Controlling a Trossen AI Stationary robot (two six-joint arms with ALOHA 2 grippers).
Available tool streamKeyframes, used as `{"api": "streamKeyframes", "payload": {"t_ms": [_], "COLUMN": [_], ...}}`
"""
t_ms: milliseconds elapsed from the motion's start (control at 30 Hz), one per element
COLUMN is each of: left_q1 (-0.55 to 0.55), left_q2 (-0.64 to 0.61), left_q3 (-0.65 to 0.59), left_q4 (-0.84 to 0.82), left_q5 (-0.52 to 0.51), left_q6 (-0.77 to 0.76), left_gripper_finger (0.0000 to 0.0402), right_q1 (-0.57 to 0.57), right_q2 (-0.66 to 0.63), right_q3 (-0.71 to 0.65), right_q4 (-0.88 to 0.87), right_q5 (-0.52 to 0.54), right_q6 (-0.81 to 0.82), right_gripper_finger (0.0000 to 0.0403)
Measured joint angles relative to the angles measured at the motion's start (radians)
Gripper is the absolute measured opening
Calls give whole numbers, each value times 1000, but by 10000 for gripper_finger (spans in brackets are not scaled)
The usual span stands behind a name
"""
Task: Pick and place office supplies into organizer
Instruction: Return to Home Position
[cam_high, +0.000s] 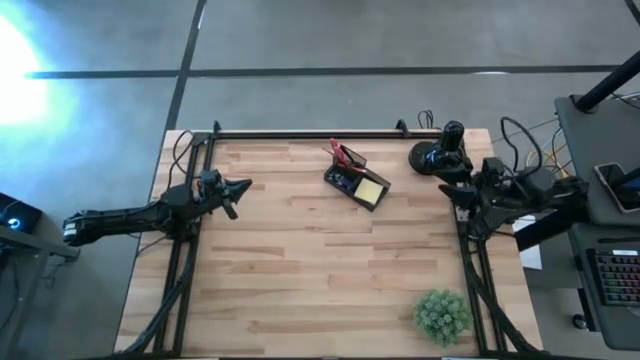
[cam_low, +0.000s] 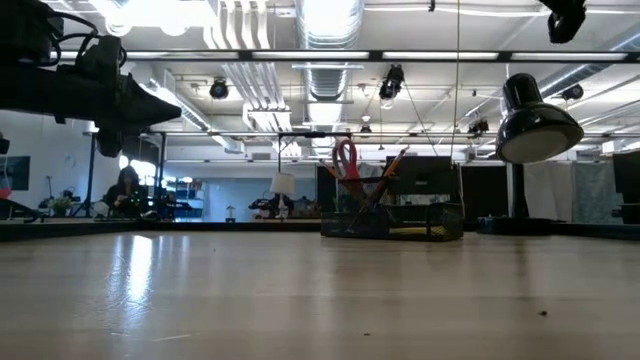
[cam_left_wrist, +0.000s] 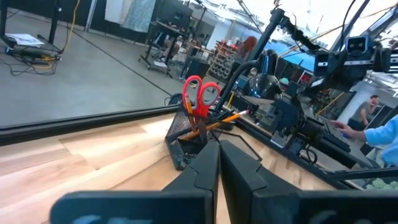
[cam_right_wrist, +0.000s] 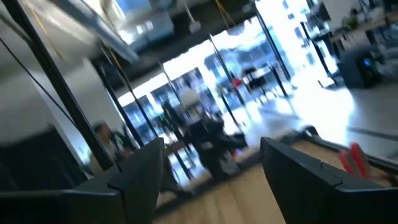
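Light plank worktop (cam_high: 300, 260) on a grey concrete floor. Behind it is a big open workshop with ceiling ducts and strip lights.

- Organizer (cam_high: 357, 182): small, black and boxy, near the far edge of the worktop, about midway along it and turned at an angle.
- Scissors (cam_high: 340, 152): red handles up, blades down in the organizer's taller section (the two loops show best in the left wrist view).
- Pens (cam_low: 393, 165): thin orange and red ones lean out of that same section beside the scissors.
- Sticky-note pad (cam_high: 370, 191): yellow, lying flat in the organizer's low end, on the side away from the scissors.
- Left end effector (cam_high: 243, 186): well to the left of the organizer and held off the worktop. Its tip points toward the organizer, and the two fingers (cam_left_wrist: 205, 171) are pressed together on nothing.
- Right end effector (cam_right_wrist: 211, 143): well to the right of the organizer, at the worktop's edge. Fingers spread wide apart, nothing between them.
- Black desk lamp (cam_high: 432, 156): just right of the organizer.
- Green plant (cam_high: 442, 314): far off toward the near right corner.
- Lettering: any labels on the gear are too small to read.
- People: one sits in the room beyond, far left of the organizer in the low view (cam_low: 125, 188).
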Motion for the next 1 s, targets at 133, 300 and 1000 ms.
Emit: {"api": "streamKeyframes", "payload": {"t_ms": [133, 300, 1000], "left_q1": [0, 0, 0], "left_q2": [2, 2, 6], "left_q3": [0, 0, 0], "left_q4": [1, 2, 2], "left_q5": [0, -1, -3], "left_q6": [0, 0, 0], "left_gripper_finger": [0, 0, 0], "right_q1": [-1, 52, 90], "right_q2": [-43, -69, 48], "right_q3": [-45, -88, -509], "right_q4": [78, 89, 166], "right_q5": [1, 33, 46], "right_q6": [0, 0, -5], "right_gripper_finger": [251, 256, 254]}}
